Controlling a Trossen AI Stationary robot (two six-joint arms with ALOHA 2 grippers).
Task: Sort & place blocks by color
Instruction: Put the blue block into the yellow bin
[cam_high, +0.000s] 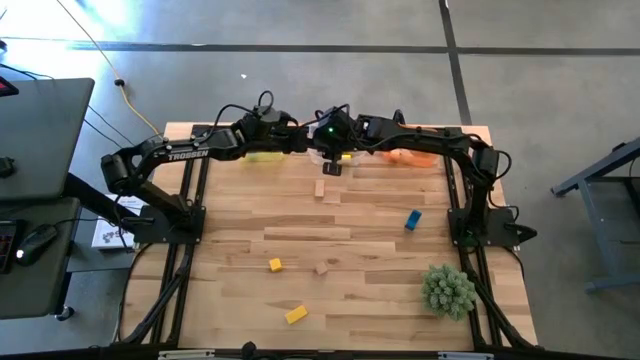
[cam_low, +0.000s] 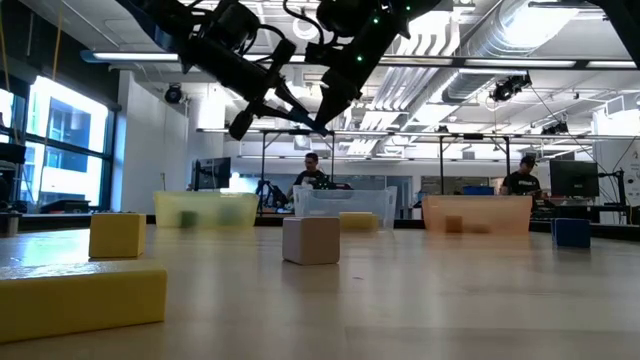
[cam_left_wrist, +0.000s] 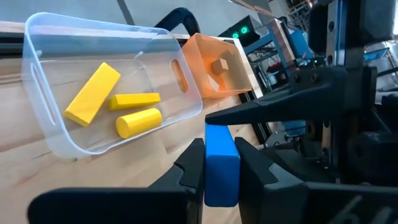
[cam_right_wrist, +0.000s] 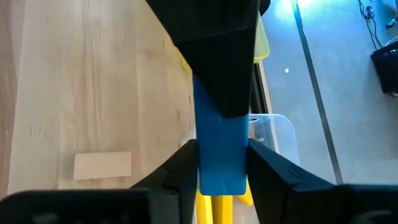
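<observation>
A blue bar (cam_left_wrist: 221, 163) is in the air between my two grippers, which meet above the table's far middle (cam_high: 332, 155). My left gripper (cam_left_wrist: 221, 155) is shut on one end of it and my right gripper (cam_right_wrist: 221, 163) is opening on the other. Below them stands a clear bin (cam_left_wrist: 46, 106) with three yellow blocks (cam_left_wrist: 93, 93) lying on its floor. An orange bin (cam_left_wrist: 239, 78) beside it holds a plain wood cube (cam_left_wrist: 219, 65). Loose on the table lie a wood block (cam_high: 325, 192), a blue block (cam_high: 412, 219), two yellow blocks (cam_high: 275, 265) and a wood cube (cam_high: 322, 268). My left gripper pinches the blue bar between its two fingers (cam_left_wrist: 191, 169) at the bar's near end (cam_left_wrist: 221, 186). The bar runs along the fingers and sticks out past them, lifted clear of the table. My right gripper still has the same bar between its fingers (cam_right_wrist: 183, 171), on the bar's other end (cam_right_wrist: 221, 177). The left gripper's dark finger (cam_right_wrist: 217, 56) covers the rest of the bar.
A yellow bin (cam_high: 262, 155), the clear bin (cam_high: 318, 158) and the orange bin (cam_high: 415, 157) line the far edge. A spiky green plant ball (cam_high: 447, 290) sits near the right front corner. Bare wood lies across the table's middle. People sit at desks beyond the table (cam_low: 312, 172).
</observation>
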